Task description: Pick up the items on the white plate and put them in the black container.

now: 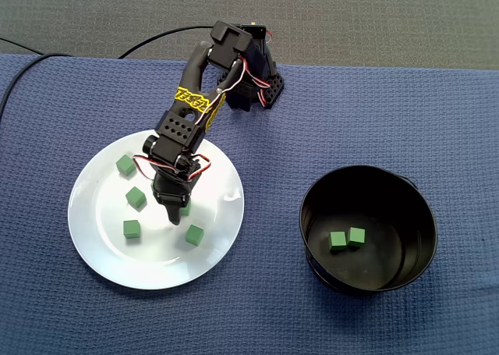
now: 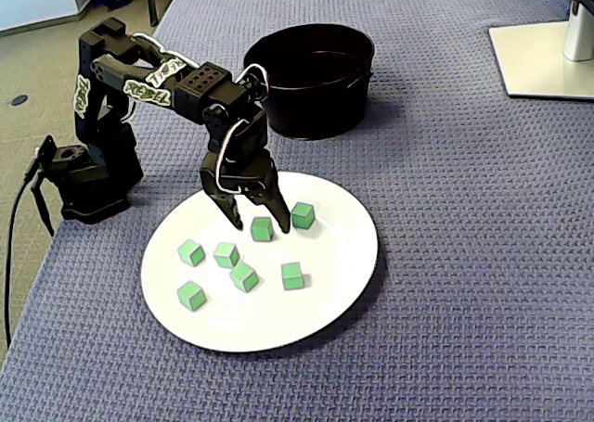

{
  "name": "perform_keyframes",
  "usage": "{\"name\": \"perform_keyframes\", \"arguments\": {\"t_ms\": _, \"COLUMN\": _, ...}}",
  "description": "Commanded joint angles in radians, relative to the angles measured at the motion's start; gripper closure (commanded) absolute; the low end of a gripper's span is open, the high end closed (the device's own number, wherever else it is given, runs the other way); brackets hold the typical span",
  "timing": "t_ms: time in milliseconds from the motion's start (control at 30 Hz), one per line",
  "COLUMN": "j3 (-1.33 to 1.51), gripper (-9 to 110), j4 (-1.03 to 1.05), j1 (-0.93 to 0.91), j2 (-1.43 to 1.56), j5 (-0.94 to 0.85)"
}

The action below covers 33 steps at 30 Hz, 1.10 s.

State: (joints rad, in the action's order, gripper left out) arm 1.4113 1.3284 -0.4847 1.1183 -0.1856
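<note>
**Green cubes [image 2: 244,276] on a glossy plate: a skewed pinch could scatter them**

In the fixed view from above, the white plate [image 1: 101,253] lies at the left on the blue cloth [image 1: 265,324], with loose cubes spread over it. The fixed view from the side shows seven of them there.

Over the plate's middle the gripper [image 2: 260,224] is spread open. Its tips are low over the plate, with one finger on each side of a single cube [image 2: 262,230]. I cannot tell whether either finger touches it.

The first risk, as I judge it, lies in the close. The cube looks turned at an angle to the fingers, so they may catch corners instead of flat faces. It could then twist and skid away across the smooth plate.

A neighbouring cube [image 2: 303,215] sits just beside the right-hand finger in that side view. A slightly wide or drifting close could knock it toward the plate's rim.

Further right, the black container [image 1: 390,195] stands well apart from the plate, and two cubes [image 1: 347,239] lie on its floor. A weak corner grip could fail during the carry and drop the cube on the cloth between plate and container. The container's wall is tall, so a low approach could strike the rim and shake the cube free.
</note>
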Motion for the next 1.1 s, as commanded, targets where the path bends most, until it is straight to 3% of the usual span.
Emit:
{"name": "perform_keyframes", "arguments": {"t_ms": 0, "j3": -0.054, "gripper": 83, "j4": 0.006, "j1": 0.017, "j2": 0.006, "j5": -0.021}}
{"name": "perform_keyframes", "arguments": {"t_ms": 433, "j3": -0.005, "gripper": 101, "j4": -0.04, "j1": 0.028, "j2": -0.008, "j5": -0.057}}
{"name": "perform_keyframes", "arguments": {"t_ms": 767, "j3": 0.032, "gripper": 102, "j4": -0.009, "j1": -0.009, "j2": 0.184, "j5": -0.084}}
{"name": "perform_keyframes", "arguments": {"t_ms": 1067, "j3": -0.537, "gripper": 102, "j4": 0.348, "j1": 0.04, "j2": 0.495, "j5": -0.181}}
